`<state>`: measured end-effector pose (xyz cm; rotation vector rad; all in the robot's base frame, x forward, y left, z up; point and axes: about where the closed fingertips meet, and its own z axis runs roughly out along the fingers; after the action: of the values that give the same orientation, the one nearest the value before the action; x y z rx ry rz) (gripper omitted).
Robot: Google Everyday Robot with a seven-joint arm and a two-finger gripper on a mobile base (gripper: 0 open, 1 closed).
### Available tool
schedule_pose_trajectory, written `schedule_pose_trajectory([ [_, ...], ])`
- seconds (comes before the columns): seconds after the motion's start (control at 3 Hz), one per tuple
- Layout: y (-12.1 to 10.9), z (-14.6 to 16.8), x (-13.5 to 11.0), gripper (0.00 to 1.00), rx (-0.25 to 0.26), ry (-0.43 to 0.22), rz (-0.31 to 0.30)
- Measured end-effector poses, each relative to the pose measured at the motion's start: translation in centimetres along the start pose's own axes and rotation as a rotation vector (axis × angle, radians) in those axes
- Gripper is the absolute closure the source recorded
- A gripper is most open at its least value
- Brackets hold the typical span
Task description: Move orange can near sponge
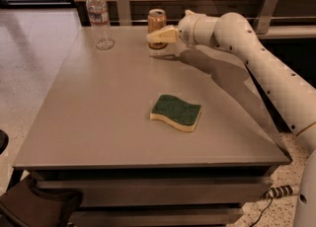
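Bottle (98, 18) of water stands left of the orange can (157, 19), out of the way. The gripper (160, 36) sits against the can's front, at the table's (98, 112) far edge; whether it has closed I cannot tell. Grasping seems in hand; next, carry the can forward to the sponge (176, 112), with nothing between.
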<state>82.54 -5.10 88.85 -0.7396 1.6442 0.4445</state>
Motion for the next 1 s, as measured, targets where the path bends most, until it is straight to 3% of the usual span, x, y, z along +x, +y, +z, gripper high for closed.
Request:
schedule_pose_trajectory([
  [0.33,-0.05,0.81,-0.3,0.2,-0.014,-0.025,0.013],
  [0.67,0.19,1.5,-0.69,0.51,-0.026,-0.041,0.01],
  [1.0,0.37,1.62,-0.61,0.74,-0.028,-0.039,0.011],
])
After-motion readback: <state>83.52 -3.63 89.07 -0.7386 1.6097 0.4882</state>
